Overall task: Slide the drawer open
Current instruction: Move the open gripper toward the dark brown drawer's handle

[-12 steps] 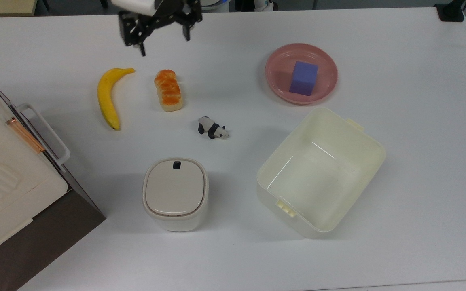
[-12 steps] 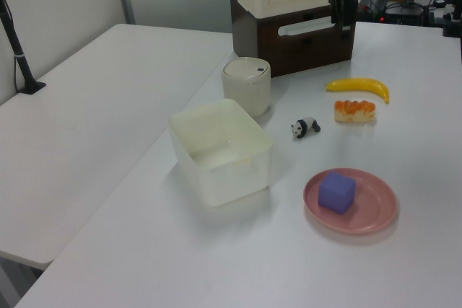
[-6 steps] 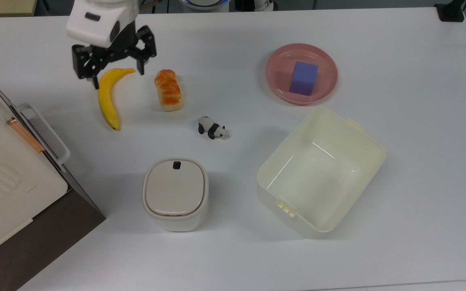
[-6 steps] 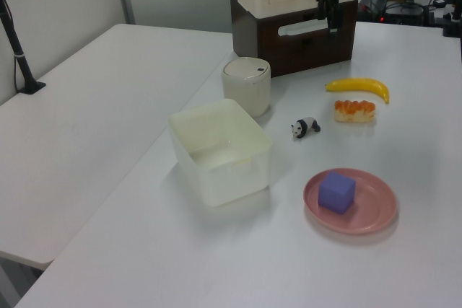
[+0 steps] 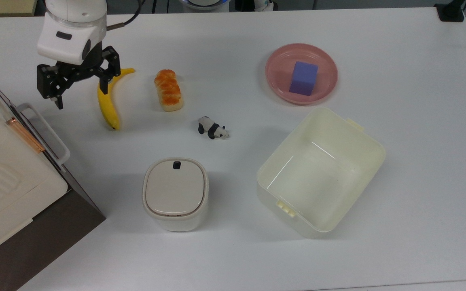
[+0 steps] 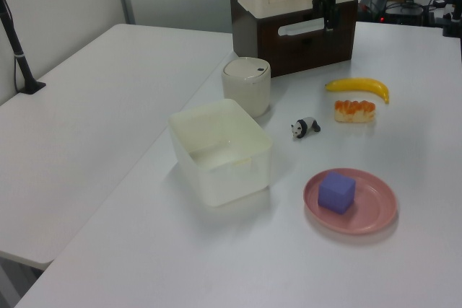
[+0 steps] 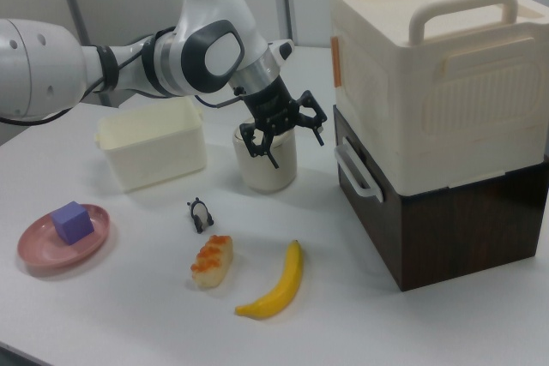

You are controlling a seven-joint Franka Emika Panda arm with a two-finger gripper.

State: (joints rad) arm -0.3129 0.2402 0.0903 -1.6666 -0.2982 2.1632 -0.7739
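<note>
White table: drawer shut, at nine o'clock in the top view (white loop handle out front); gripper, jaws apart, empty, at its one o'clock beside the banana.

Top view overhead; left view from a table end, right view from a table side.

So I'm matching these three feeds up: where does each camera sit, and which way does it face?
Top view: overhead, looking straight down on the table; gripper open beside the banana.
Left view: raised, at the table end opposite the drawer, facing it; gripper before its front.
Right view: raised, at the table side, facing the drawer handle; the arm reaches in from the right view's left.
All three share the banana and the panda figurine.
</note>
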